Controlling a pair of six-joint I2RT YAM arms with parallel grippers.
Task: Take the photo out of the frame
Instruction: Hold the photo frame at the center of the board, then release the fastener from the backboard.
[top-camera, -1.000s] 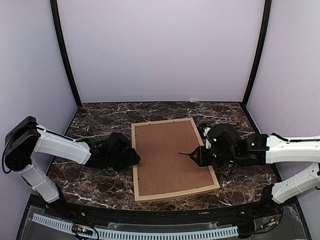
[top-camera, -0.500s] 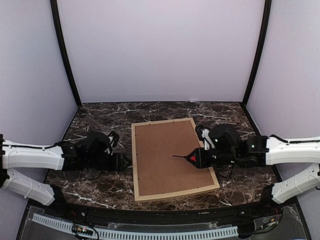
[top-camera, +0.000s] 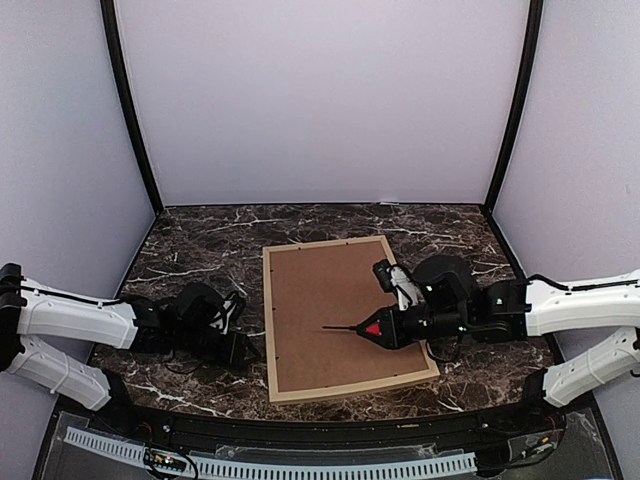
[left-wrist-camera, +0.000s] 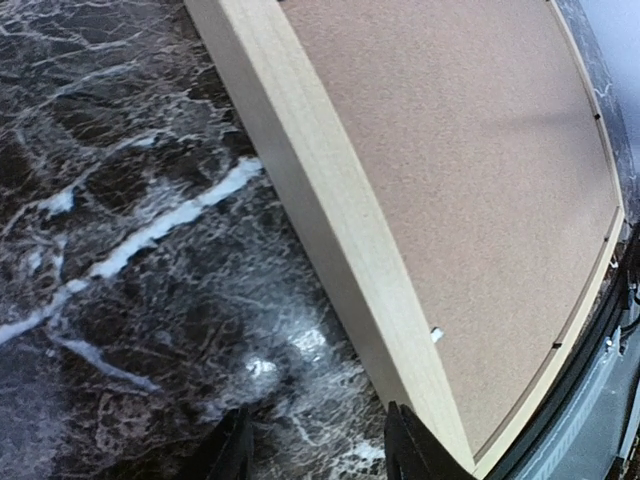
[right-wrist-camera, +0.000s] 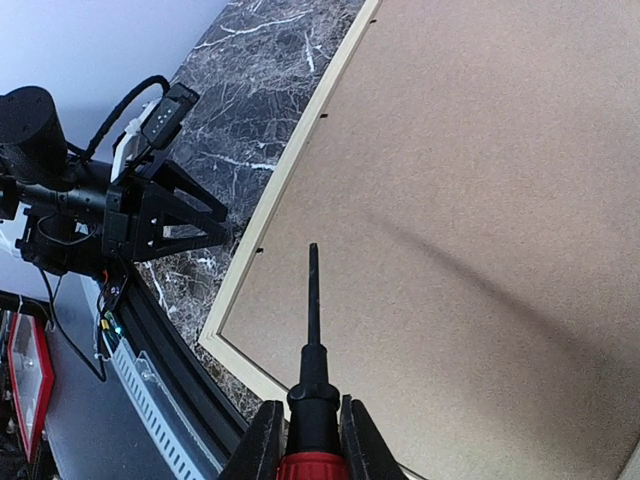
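The frame (top-camera: 269, 320) lay flat on the dark marble counter (top-camera: 200, 240), its brown backing board (top-camera: 318, 285) uppermost. The right pincer (top-camera: 397, 325) reached in from the right, clamped on a red-handled screwdriver (top-camera: 374, 326) whose thin shaft pointed left over the middle of the board. The left pincer (top-camera: 242, 350) sat low on the counter just beside the frame's left edge, towards its near corner.

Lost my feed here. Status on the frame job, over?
Left claw open, empty, beside frame edge. Right claw shut on screwdriver, over backing board. Photo not visible.
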